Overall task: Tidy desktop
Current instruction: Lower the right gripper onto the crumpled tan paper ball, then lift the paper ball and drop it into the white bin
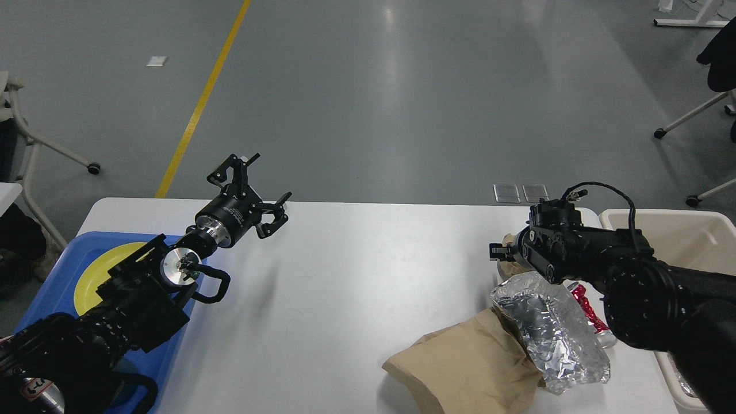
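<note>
The white desktop (356, 270) fills the lower view. On its right lie a crumpled foil sheet (546, 322), a flat brown paper bag (466, 368), a crushed red can (589, 313) and a small crumpled brown paper (510, 268). My right gripper (498, 252) is low over the small brown paper, right at its top. It is seen small and dark, so I cannot tell its fingers apart. My left gripper (256, 188) is open and empty, held above the desktop's back left part.
A blue tray (46, 287) with a yellow plate (95, 273) sits at the desktop's left edge under my left arm. A beige bin (690, 230) stands off the right edge. Chair legs and castors stand on the grey floor beyond.
</note>
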